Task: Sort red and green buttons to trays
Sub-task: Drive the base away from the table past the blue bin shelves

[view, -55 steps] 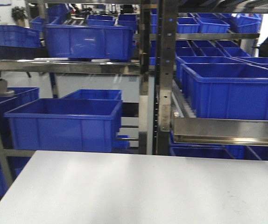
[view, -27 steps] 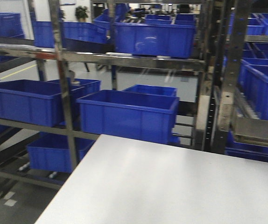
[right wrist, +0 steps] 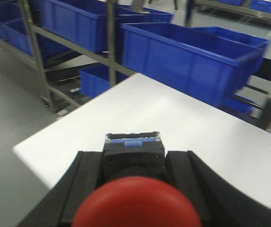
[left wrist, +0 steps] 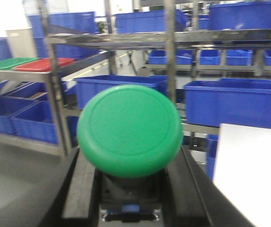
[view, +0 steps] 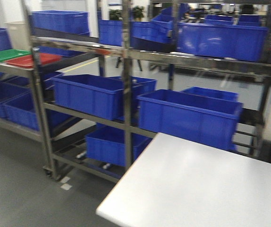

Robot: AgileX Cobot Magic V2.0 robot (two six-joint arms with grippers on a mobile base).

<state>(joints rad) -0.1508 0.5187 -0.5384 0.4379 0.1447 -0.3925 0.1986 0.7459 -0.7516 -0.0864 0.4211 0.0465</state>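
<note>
Front view, compared with half a second earlier: the whole scene has slid to the right, so the white tabletop (view: 197,189) now fills only the lower right. The rack (view: 126,94) of blue crates (view: 187,116) has shifted with it. A green tray (view: 3,55) and a red tray (view: 31,60) have come into view at the far left. They lie flat and just beside each other on an upper shelf, well apart from the tabletop.

Left wrist view: the left fingers (left wrist: 81,189) are clamped on the dark body of the green button (left wrist: 130,130). Its domed cap is left free above them.

Right wrist view: the right fingers (right wrist: 86,179) likewise grip the red button (right wrist: 135,203) by its body, over the tabletop.

Holding each button by its blocky body probably gives flat faces to press on and keeps the coloured cap clear.

Orientation: the red button's long axis (cap to body) runs along the fingers, with the cap toward the wrist and the body end pointing outward. The green button's cap faces the lens almost squarely, so its axis appears to point back toward the camera; the exact tilt cannot be told.

Both buttons are carried in the air and neither tray holds one yet.
</note>
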